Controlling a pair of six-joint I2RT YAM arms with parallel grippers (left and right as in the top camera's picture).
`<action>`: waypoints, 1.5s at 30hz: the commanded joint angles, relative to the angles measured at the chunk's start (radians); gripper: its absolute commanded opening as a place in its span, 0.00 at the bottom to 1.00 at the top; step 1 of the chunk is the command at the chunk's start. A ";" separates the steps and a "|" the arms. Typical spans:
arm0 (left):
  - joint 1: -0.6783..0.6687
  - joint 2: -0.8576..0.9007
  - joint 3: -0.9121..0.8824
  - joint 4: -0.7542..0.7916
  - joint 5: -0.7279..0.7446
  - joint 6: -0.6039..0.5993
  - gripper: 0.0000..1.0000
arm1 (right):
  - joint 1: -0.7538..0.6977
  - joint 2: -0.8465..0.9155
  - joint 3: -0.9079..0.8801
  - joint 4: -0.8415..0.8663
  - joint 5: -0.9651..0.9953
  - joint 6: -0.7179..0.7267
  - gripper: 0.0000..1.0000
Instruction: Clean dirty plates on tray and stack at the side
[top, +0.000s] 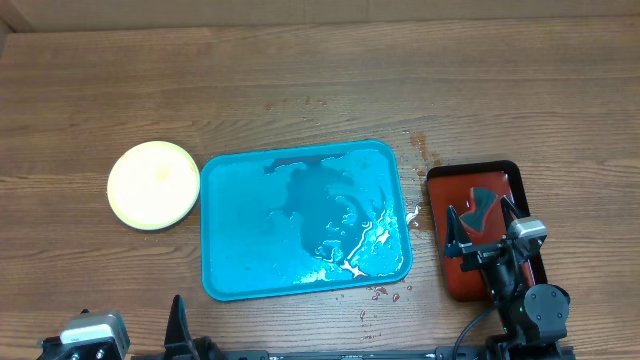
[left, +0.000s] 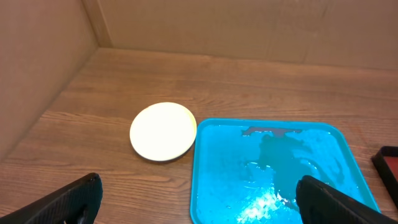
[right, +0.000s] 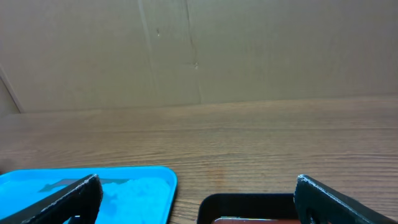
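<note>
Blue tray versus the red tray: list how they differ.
The blue tray is turquoise; the red tray is dark red with a black rim. The blue tray is larger than the red tray. The blue tray glistens wet and lies uncovered; the red tray lies partly under the right gripper. Both are rounded rectangles, flat on the table.

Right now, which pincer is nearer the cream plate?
Left. The left pincer is at the near table edge, just short of the cream plate; the right pincer hovers over the red tray, beyond the blue tray.
</note>
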 joint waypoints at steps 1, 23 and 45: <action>-0.008 -0.006 0.000 0.005 -0.006 -0.013 1.00 | 0.004 -0.008 -0.010 0.003 0.013 -0.002 1.00; -0.008 -0.006 0.000 -0.003 -0.007 -0.012 1.00 | 0.004 -0.008 -0.010 0.003 0.013 -0.002 1.00; -0.186 -0.385 -0.954 1.216 0.153 0.009 1.00 | 0.004 -0.008 -0.010 0.003 0.013 -0.002 1.00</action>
